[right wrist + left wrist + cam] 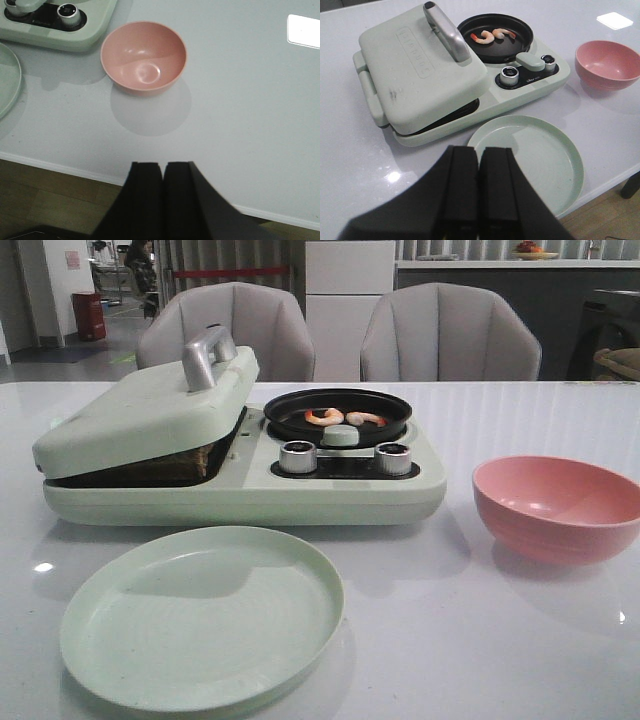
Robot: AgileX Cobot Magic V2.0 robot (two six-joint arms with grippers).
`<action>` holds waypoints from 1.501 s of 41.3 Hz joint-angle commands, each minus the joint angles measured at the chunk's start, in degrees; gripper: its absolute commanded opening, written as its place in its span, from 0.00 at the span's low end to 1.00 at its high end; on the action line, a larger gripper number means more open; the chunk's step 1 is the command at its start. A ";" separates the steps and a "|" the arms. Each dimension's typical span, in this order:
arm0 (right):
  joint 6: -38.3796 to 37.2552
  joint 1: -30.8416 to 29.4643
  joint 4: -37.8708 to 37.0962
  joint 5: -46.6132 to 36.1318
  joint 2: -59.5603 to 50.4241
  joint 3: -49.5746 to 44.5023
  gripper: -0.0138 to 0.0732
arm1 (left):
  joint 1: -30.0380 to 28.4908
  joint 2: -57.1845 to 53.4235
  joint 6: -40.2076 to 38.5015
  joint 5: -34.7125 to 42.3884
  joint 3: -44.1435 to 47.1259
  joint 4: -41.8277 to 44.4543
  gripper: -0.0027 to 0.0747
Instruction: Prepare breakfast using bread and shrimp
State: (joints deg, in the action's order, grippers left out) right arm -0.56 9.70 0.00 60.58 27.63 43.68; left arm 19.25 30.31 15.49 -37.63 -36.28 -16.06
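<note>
Both end effectors [479,185] [164,195] pressed together, empty; two curled shrimp [492,35] in round black pan [520,47].

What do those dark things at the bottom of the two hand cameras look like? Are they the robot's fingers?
Yes. The left gripper and the right gripper each show two flat, matte black fingers with squared tips, broadening toward the camera. No cables, markings or coloured parts are visible on them, and the arms behind them are out of view.

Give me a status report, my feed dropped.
Left hand and right hand shut, empty, off the table. Shrimp in the black pan. Bread unseen; press lid mostly down.
</note>
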 commanded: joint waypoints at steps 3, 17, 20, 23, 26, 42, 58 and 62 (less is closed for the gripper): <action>0.06 0.07 -0.89 -3.63 0.27 1.34 0.17 | 0.50 0.05 -0.44 4.83 -1.59 -0.83 0.16; 0.06 0.07 -0.89 -3.57 0.27 1.34 0.17 | -8.71 -14.13 0.35 15.02 10.38 2.09 0.16; 0.06 0.07 -0.89 -3.57 0.27 1.34 0.17 | -11.57 -18.65 0.35 18.54 14.28 2.09 0.16; 0.06 0.07 -0.89 -3.57 0.27 1.34 0.17 | -13.66 -22.21 0.35 19.97 17.86 2.09 0.16; 0.06 0.07 -0.89 -3.57 0.27 1.34 0.17 | -15.08 -25.26 0.35 20.62 20.69 2.72 0.16; 0.06 0.07 -0.89 -3.47 0.27 1.34 0.17 | -16.39 -31.96 -16.20 28.29 30.94 17.86 0.16; 0.06 0.07 -0.84 -3.41 0.27 1.34 0.17 | -16.39 -31.96 -16.20 40.74 38.22 18.61 0.16; 0.06 0.07 -0.84 -3.41 0.27 1.34 0.17 | -16.39 -31.96 -16.20 40.45 38.22 18.61 0.16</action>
State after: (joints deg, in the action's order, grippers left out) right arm -0.56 9.70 0.00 60.92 27.63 43.68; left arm 2.86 -0.23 0.00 -2.41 0.15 2.53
